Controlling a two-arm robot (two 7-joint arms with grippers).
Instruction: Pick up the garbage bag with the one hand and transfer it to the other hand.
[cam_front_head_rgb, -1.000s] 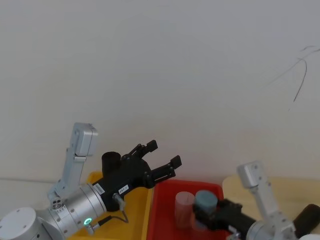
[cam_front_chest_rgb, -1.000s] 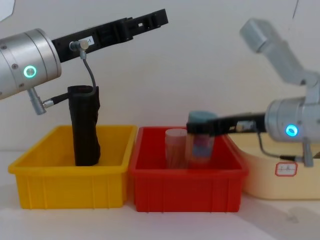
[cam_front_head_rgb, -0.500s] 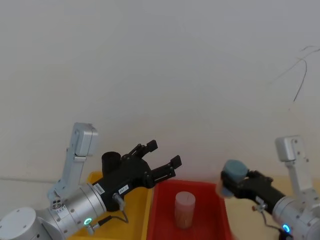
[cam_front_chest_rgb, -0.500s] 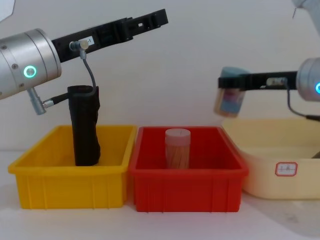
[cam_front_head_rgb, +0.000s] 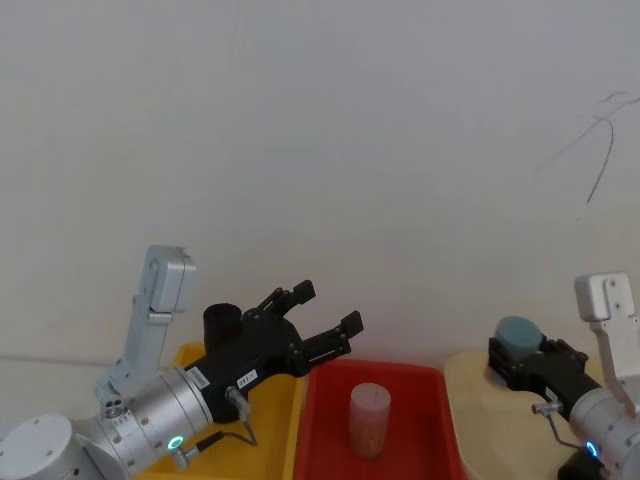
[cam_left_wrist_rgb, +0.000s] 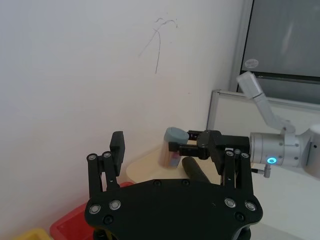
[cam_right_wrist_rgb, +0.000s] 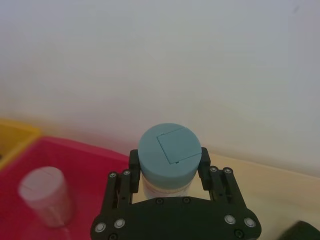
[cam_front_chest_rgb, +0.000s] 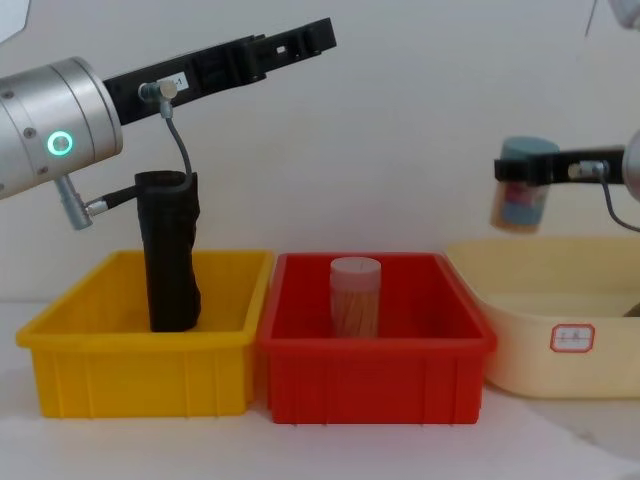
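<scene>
The garbage bag (cam_front_chest_rgb: 170, 255), a tall black crinkled roll, stands upright in the yellow bin (cam_front_chest_rgb: 140, 375); its top (cam_front_head_rgb: 222, 322) shows behind the left arm. My left gripper (cam_front_head_rgb: 328, 306) hangs open and empty in the air, above and beyond the bag, pointing toward the wall (cam_front_chest_rgb: 305, 38). Its fingers (cam_left_wrist_rgb: 117, 150) are spread wide apart. My right gripper (cam_right_wrist_rgb: 169, 162) is shut on a blue-lidded jar (cam_front_chest_rgb: 522, 190) and holds it above the cream basin (cam_front_chest_rgb: 560, 300), far to the right of the bag.
A red bin (cam_front_chest_rgb: 375, 350) sits between the yellow bin and the basin, with a pink-lidded jar (cam_front_chest_rgb: 355, 295) standing in it. A dark rounded object (cam_right_wrist_rgb: 302, 230) lies in the basin. The white wall is close behind the bins.
My right gripper lifted the blue-lidded jar out of the red bin and carried it right, over the cream basin. The left arm and the bag have not moved.
</scene>
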